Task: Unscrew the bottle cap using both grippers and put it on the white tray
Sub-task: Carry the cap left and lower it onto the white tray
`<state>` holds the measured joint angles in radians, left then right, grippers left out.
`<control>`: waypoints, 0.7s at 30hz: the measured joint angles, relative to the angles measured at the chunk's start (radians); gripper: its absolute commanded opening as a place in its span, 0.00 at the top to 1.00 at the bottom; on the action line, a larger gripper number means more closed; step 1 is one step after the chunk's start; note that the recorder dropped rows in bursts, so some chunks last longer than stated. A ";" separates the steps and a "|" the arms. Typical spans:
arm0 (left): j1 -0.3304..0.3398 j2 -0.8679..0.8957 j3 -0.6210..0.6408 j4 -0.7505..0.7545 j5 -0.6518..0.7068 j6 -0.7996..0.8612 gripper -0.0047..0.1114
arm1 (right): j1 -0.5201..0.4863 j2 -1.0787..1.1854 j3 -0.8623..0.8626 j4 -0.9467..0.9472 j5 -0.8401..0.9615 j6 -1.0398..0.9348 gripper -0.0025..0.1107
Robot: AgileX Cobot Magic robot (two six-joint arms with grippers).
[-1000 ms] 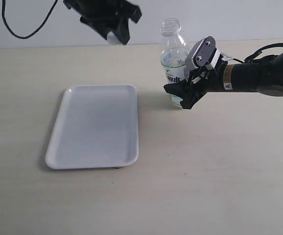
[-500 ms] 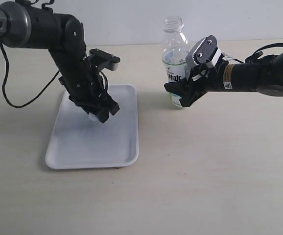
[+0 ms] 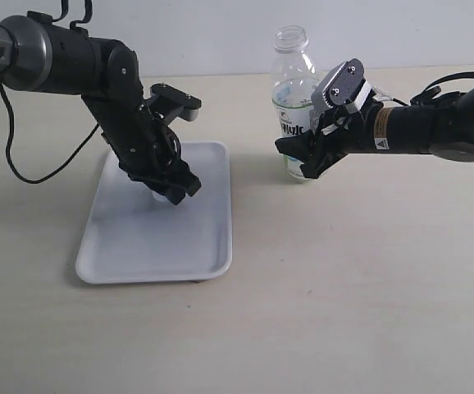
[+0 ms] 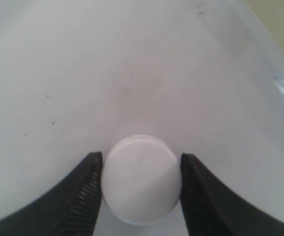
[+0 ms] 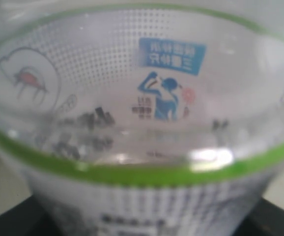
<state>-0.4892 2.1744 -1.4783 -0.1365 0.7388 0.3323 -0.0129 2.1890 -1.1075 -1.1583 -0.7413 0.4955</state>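
The white bottle cap (image 4: 140, 179) sits pinched between the black fingers of my left gripper (image 4: 141, 156), which is shut on it. In the exterior view that gripper (image 3: 171, 193) hangs low over the middle of the white tray (image 3: 155, 242); whether the cap touches the tray floor (image 4: 132, 73) I cannot tell. The clear bottle (image 3: 290, 78) stands upright to the right of the tray, its neck open. My right gripper (image 3: 307, 160), with black jaws, is shut around the bottle's lower body, and the label (image 5: 147, 98) fills the right wrist view.
A black cable (image 3: 24, 176) loops from the left arm over the table to the left of the tray. The right arm (image 3: 434, 127) lies low across the table from the right edge. Pale bare tabletop (image 3: 319, 304) spreads in front.
My left gripper has come down from high at the back to just above the tray's middle, carrying the cap. The right gripper and bottle have stayed put.
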 measured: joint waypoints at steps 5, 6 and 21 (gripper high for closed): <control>0.000 0.000 0.000 0.000 0.000 0.004 0.27 | 0.000 0.000 0.000 0.000 0.000 0.003 0.98; 0.000 0.000 0.000 0.000 0.000 0.004 0.26 | 0.000 0.000 0.000 0.000 0.000 0.003 0.98; 0.000 0.000 0.000 0.000 -0.038 0.007 0.30 | 0.000 0.000 0.000 0.020 0.004 0.009 0.98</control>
<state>-0.4892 2.1744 -1.4783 -0.1365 0.7009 0.3388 -0.0129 2.1890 -1.1075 -1.1380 -0.7371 0.5048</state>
